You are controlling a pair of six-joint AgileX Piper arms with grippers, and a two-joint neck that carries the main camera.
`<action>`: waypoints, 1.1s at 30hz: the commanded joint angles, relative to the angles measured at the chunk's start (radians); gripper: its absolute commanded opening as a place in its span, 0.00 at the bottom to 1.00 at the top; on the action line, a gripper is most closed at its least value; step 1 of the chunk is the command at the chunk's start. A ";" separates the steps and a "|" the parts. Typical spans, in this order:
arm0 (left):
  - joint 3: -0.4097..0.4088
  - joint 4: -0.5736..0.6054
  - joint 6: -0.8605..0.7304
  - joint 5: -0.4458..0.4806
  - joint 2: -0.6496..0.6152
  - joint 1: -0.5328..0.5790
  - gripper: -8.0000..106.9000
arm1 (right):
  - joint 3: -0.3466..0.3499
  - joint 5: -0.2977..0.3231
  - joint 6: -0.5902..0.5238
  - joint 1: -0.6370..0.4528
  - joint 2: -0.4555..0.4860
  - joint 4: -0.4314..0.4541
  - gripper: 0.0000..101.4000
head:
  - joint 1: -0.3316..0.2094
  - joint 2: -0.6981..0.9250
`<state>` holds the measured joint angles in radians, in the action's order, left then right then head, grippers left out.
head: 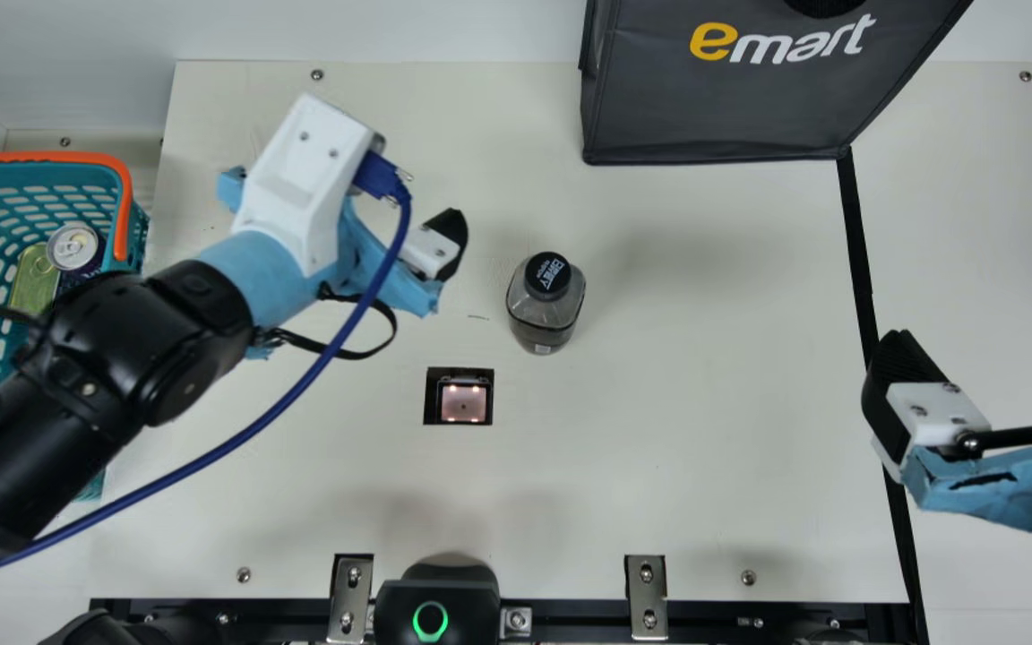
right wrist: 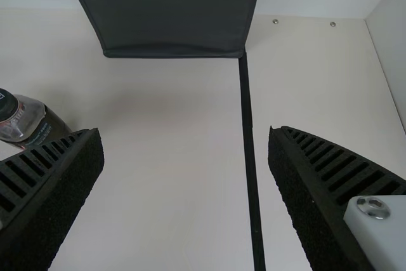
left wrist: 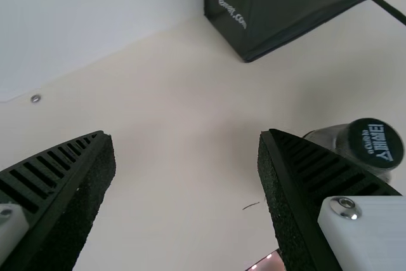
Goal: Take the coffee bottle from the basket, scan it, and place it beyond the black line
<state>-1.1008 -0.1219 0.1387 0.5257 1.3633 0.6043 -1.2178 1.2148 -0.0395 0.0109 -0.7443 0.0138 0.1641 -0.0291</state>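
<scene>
Evidently the taking-out is done: the coffee bottle (head: pixel 545 313) stands upright near the middle of the bench (head: pixel 704 466), outside the basket (head: pixel 32 193) at the left edge. Neither arm holds it. The left gripper (left wrist: pixel 185 134) is released, its ribbed fingers spread wide with nothing between them, near the bottle on the basket side but apart from it. The right gripper (right wrist: pixel 185 131) is empty too, fingers wide, by the black line (head: pixel 858 242) toward the bench's right edge, well apart from the bottle.

The bottle is off the lit scanner window (head: pixel 463 399), just beside it on the side toward the bench's far right corner. Whether the code has been read cannot be told from these views. I take this for the handover between scanning and placing, with the left arm's share probably finished and the placing undone.

If the scan went through, the next move belongs to the right arm: come across from the line with fingers apart, straddle the bottle's body below the dark cap, close squarely and lift before carrying it over the line toward the right edge. The left gripper ought to leave room first, since the two could meet around the bottle. A nudge high up might tip it, so a level grip low on the body would be safer. The dark shopping bag (head: pixel 749 98) at the far edge needs a wide berth.
</scene>
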 commanded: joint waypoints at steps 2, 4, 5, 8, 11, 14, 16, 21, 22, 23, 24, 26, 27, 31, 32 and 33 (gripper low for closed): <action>0.019 -0.011 0.009 0.005 -0.025 -0.027 0.85 | 0.000 0.000 0.000 0.000 0.000 0.000 0.90 | -0.026 0.002; 0.033 -0.015 0.013 0.009 -0.043 -0.046 0.85 | 0.000 0.000 0.000 0.000 0.000 0.000 0.90 | -0.026 0.002; 0.039 -0.017 0.014 0.012 -0.052 -0.056 0.85 | 0.000 0.000 0.000 0.000 0.000 0.000 0.90 | -0.026 0.002; 0.058 -0.018 0.013 0.020 -0.079 -0.087 0.85 | 0.000 0.000 0.000 0.000 0.000 0.000 0.90 | -0.026 0.002; 0.076 -0.015 0.006 0.030 -0.107 -0.120 0.85 | 0.000 0.000 0.000 0.000 0.000 0.000 0.90 | -0.026 0.002; 0.092 -0.009 -0.002 0.040 -0.135 -0.156 0.85 | 0.000 0.000 0.000 0.000 0.000 0.000 0.90 | -0.026 0.002; 0.102 -0.006 -0.007 0.048 -0.153 -0.182 0.85 | 0.000 0.000 0.000 0.000 0.000 0.000 0.90 | -0.026 0.002; 0.133 -0.001 -0.020 0.062 -0.201 -0.245 0.85 | 0.000 0.000 0.000 0.000 0.000 0.000 0.90 | -0.026 0.002; 0.139 0.002 -0.025 0.064 -0.210 -0.259 0.85 | 0.000 0.000 0.000 0.000 0.000 0.000 0.90 | -0.026 0.002; 0.146 0.003 -0.029 0.067 -0.219 -0.270 0.85 | 0.000 0.000 0.000 0.000 0.000 0.000 0.90 | -0.026 0.002; 0.152 0.007 -0.033 0.069 -0.229 -0.282 0.85 | 0.000 0.000 0.000 0.000 0.000 0.000 0.90 | -0.026 0.002; 0.165 0.012 -0.041 0.074 -0.247 -0.304 0.85 | 0.000 0.000 0.000 0.000 0.000 0.000 0.90 | -0.026 0.002; 0.171 0.014 -0.045 0.075 -0.256 -0.315 0.85 | 0.000 0.000 0.000 0.000 0.000 0.000 0.90 | -0.026 0.002; 0.195 0.026 -0.060 0.082 -0.289 -0.356 0.85 | 0.000 0.000 0.000 0.000 0.000 0.000 0.90 | -0.026 0.002; 0.201 0.030 -0.065 0.084 -0.297 -0.366 0.85 | 0.000 0.000 0.000 0.000 0.000 0.000 0.90 | -0.026 0.002; 0.206 0.033 -0.069 0.085 -0.305 -0.376 0.85 | 0.000 0.000 0.000 0.000 0.000 0.000 0.90 | -0.026 0.002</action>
<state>-0.8986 -0.0929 0.0721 0.6090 1.0634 0.2369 -1.2178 1.2148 -0.0395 0.0109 -0.7443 0.0138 0.1657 -0.0291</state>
